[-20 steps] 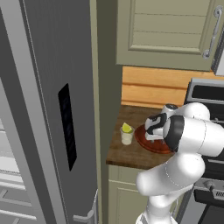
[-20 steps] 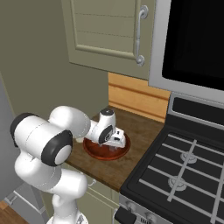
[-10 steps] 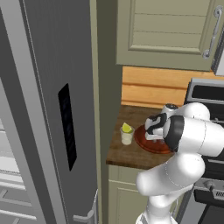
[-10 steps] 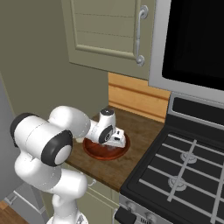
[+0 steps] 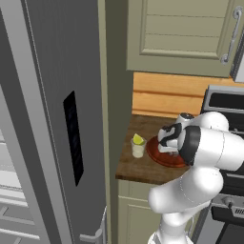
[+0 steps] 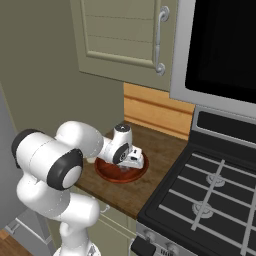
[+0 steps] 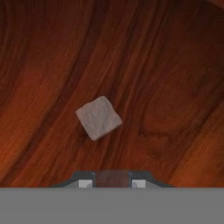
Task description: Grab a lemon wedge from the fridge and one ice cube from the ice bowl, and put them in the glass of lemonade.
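The reddish-brown ice bowl sits on the wooden counter, and my gripper points down into it. In the hand view my gripper has its tips drawn close, and ahead of them is a small pale block that looks like an ice cube. This grey-white ice cube lies loose on the bowl's floor. Left of the bowl stands the cream glass of lemonade, with the yellow-green lemon wedge in its mouth. The grey fridge stands at the left.
The wooden counter ends at the fridge side on the left and at the black stove on the right. Beige wall cabinets hang above. A microwave hangs over the stove.
The arm and bowl stay where they were. The jaws have drawn in from wide to a narrow gap inside the bowl.
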